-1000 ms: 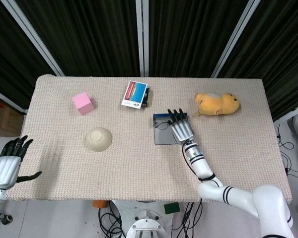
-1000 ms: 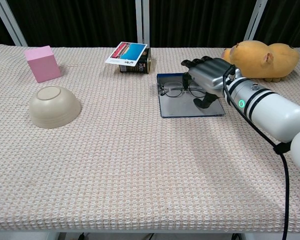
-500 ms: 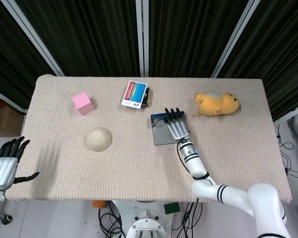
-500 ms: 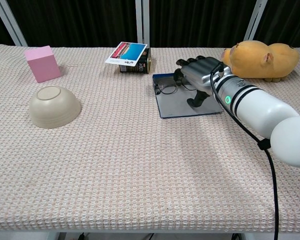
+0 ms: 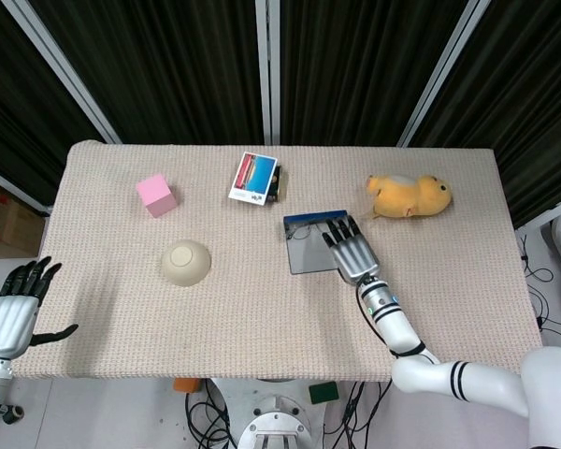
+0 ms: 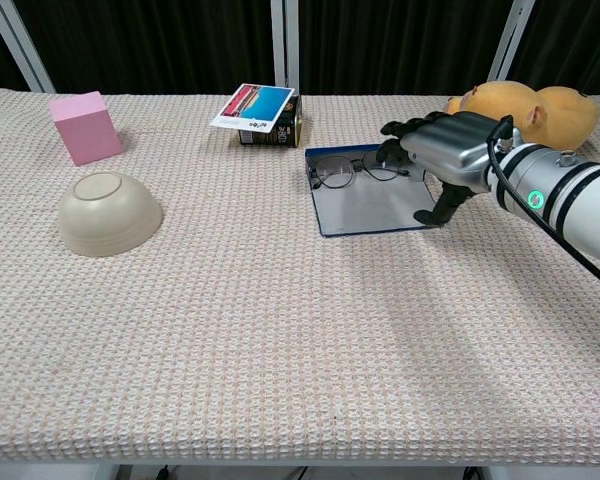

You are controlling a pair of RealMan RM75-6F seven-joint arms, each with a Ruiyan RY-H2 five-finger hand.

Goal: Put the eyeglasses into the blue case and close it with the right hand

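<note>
One right hand (image 6: 450,150) over blue case (image 6: 365,205) right edge (fingers spread, empty); eyeglasses (image 6: 355,170) at far edge.

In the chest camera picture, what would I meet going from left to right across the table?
Pink block → upturned beige bowl → card box → eyeglasses lying on the open blue case → robot's right hand → yellow plush toy.
</note>
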